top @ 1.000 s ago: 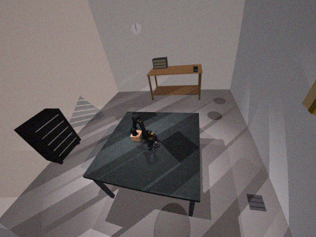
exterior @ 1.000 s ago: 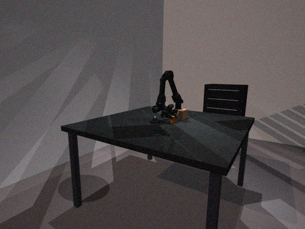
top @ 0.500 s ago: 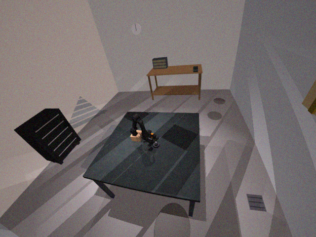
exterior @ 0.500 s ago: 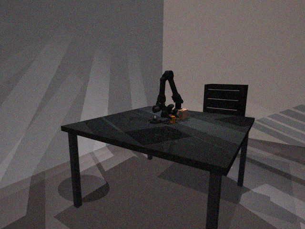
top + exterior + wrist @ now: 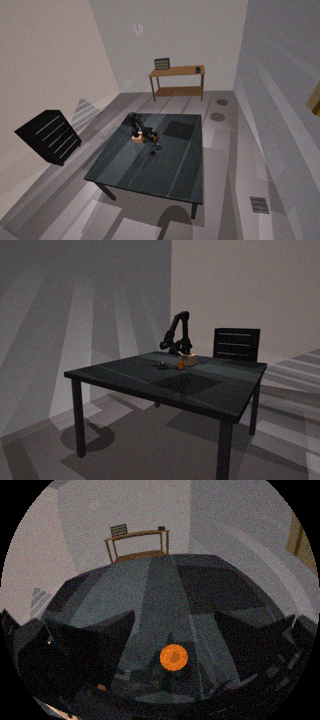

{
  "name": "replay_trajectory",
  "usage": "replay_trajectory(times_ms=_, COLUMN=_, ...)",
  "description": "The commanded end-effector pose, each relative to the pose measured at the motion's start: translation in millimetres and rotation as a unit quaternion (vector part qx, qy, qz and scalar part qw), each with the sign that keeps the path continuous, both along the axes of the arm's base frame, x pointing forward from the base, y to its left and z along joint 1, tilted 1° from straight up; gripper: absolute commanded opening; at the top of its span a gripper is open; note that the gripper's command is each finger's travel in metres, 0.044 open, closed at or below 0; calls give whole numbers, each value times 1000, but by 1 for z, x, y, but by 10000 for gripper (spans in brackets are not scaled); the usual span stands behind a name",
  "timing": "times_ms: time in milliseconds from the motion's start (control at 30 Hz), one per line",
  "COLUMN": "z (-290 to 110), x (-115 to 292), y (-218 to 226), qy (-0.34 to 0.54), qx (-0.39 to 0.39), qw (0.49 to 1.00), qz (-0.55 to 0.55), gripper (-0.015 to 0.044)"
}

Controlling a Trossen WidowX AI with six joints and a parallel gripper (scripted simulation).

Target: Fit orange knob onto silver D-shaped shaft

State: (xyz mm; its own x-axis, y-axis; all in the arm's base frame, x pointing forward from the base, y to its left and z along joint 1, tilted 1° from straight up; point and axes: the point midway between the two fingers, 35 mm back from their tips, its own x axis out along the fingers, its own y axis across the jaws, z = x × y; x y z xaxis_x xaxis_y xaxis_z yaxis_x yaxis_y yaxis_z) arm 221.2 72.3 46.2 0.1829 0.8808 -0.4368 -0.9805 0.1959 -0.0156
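The orange knob (image 5: 154,137) (image 5: 180,365) (image 5: 174,658) stands upright on the dark table (image 5: 160,178) (image 5: 124,371), apart from the pedestal. In the wrist view I see its round top from above, between the spread fingers and free of them. My gripper (image 5: 152,134) (image 5: 176,614) is open and empty, just above the knob. The round dark pedestal (image 5: 157,147) (image 5: 162,367) with the short silver shaft (image 5: 162,362) stands on the table a little way from the knob, on the side away from the arm's base. The knob's hole is hidden.
The arm's base sits on a light wooden block (image 5: 137,139) (image 5: 191,359) close behind the knob. A small shadow lies just past the pedestal. A black drawer unit (image 5: 47,135) (image 5: 236,343) and a wooden bench (image 5: 178,71) stand off the table.
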Motion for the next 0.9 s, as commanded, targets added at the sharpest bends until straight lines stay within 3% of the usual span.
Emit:
replay_trajectory(times_ms=0, z=-2, x=-3, y=4, qy=40, qx=-53, qw=998, qz=23, gripper=440)
replay_trajectory(times_ms=167, z=-8, x=-8, y=8, qy=129, qx=-265, qw=954, qz=60, gripper=440)
replay_trajectory(times_ms=367, z=20, x=1, y=1, qy=118, qx=-494, qw=862, qz=4, gripper=440)
replay_trajectory(times_ms=867, z=26, x=3, y=0, qy=109, qx=-515, qw=850, qz=-8, gripper=440)
